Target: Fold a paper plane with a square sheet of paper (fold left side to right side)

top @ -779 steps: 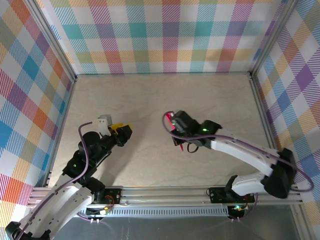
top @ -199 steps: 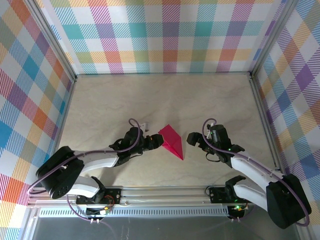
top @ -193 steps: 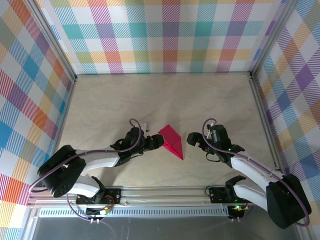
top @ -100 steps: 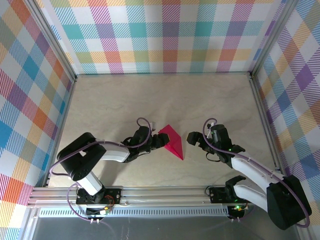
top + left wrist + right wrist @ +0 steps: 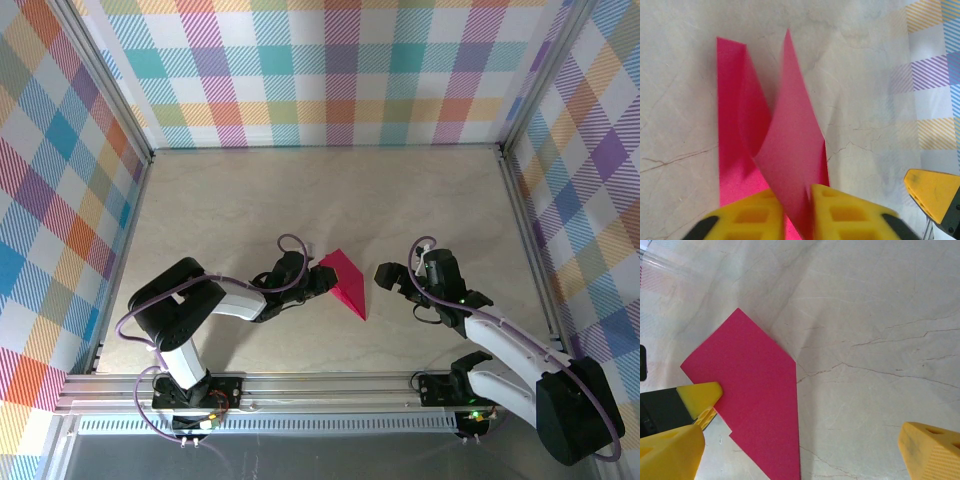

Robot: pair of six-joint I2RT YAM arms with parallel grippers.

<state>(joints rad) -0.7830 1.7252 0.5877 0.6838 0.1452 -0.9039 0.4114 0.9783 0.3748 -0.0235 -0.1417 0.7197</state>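
The magenta-pink paper (image 5: 347, 281) lies mid-table, folded into a narrow pointed dart shape with its tip toward the near edge. My left gripper (image 5: 318, 283) is at its left edge, shut on a flap. In the left wrist view that flap (image 5: 792, 145) rises curled off the lower layer (image 5: 735, 125), pinched between the yellow fingers (image 5: 752, 220) of the left gripper (image 5: 797, 220). My right gripper (image 5: 392, 279) stands open just right of the paper, apart from it. In the right wrist view the paper (image 5: 760, 405) lies flat between the spread fingertips of the right gripper (image 5: 802, 437).
The pale marble-patterned table (image 5: 330, 200) is walled by plaid panels on three sides. An aluminium rail (image 5: 330, 385) runs along the near edge by the arm bases. The left gripper's yellow fingertip (image 5: 702, 392) rests on the paper's left edge.
The left arm has swung its elbow right and pushed its gripper onto the paper's left edge, lifting the flap. The right arm has come down and to the right, and opened its gripper, letting go of the paper.
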